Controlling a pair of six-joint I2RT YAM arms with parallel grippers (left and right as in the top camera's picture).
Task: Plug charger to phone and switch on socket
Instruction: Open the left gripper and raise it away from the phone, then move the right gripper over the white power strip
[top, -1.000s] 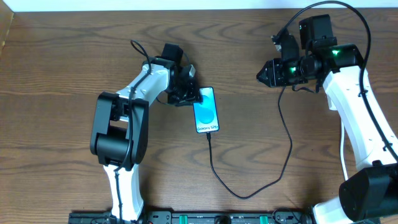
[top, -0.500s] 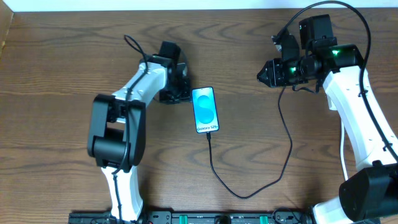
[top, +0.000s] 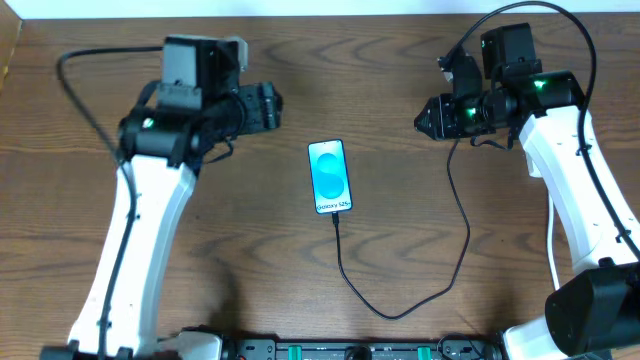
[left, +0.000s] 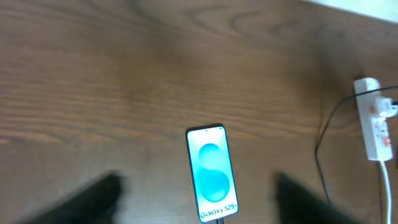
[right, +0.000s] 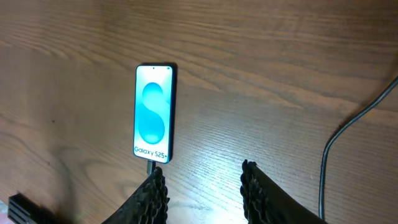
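Left tool (top: 268, 107) gapes wide, empty — right tool (right: 204, 177) narrower, holding nothing — both off the phone (right: 153, 121).

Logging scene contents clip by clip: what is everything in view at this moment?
phone: one, black frame, blue screen, flat at mid-table.
charger: one, thin black cable, loops from the phone's Galaxy end toward the right arm.
socket: one, white with red marks, right edge of the left wrist view.
table: one, brown wood.
left gripper: one, black, open, empty, left of the phone.
right gripper: one, black, open, empty.
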